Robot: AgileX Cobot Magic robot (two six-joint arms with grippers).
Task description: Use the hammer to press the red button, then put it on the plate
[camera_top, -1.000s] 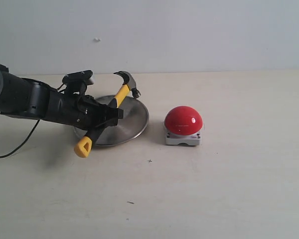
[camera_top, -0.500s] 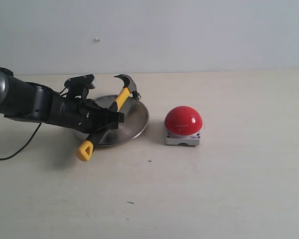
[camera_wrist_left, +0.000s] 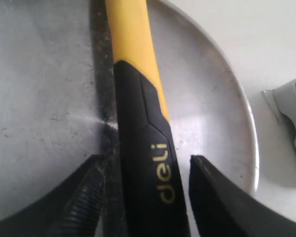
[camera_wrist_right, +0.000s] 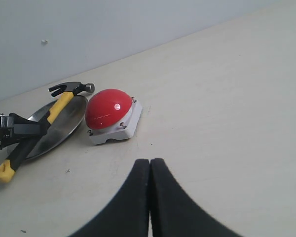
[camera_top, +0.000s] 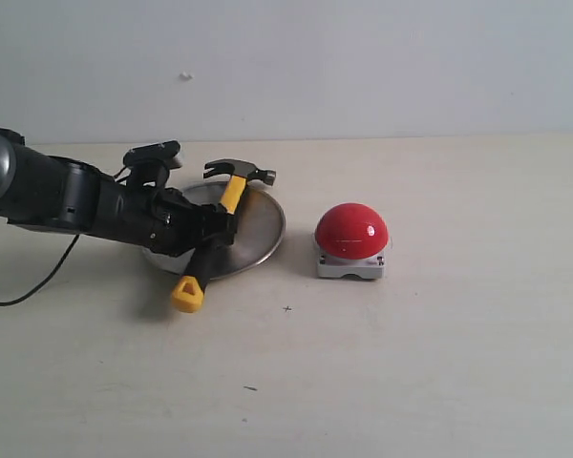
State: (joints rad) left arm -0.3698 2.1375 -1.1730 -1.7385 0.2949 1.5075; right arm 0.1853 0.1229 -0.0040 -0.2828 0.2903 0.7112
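**A:** Starting at the left, what was hidden?

**B:** The left arm (camera_top: 57,196) was cut off at the edge of the exterior view, and so was its cable (camera_top: 38,277). The left gripper (camera_top: 218,229) covered the middle of the hammer (camera_top: 232,194) and the left part of the plate (camera_top: 265,227).

**A:** Was it clamped on the handle?

**B:** No. In the left wrist view its fingers (camera_wrist_left: 84,202) stood spread, one on each side of the black grip with slivers of gap, so the handle lay released. Both ends of the hammer fell outside that view.

**A:** Where did the hammer lie?

**B:** Slantwise across the plate. Its dark head was at the far rim, and its yellow loop stuck out just past the near rim.

**A:** And further right?

**B:** The red button (camera_top: 351,231) sat just beside the plate without touching it. Beyond it, open tabletop ran to the right edge and toward the front.

**A:** The other tool?

**B:** The right gripper (camera_wrist_right: 149,190) showed only in its own wrist view. Its fingers were pressed together on nothing, well apart from the button.
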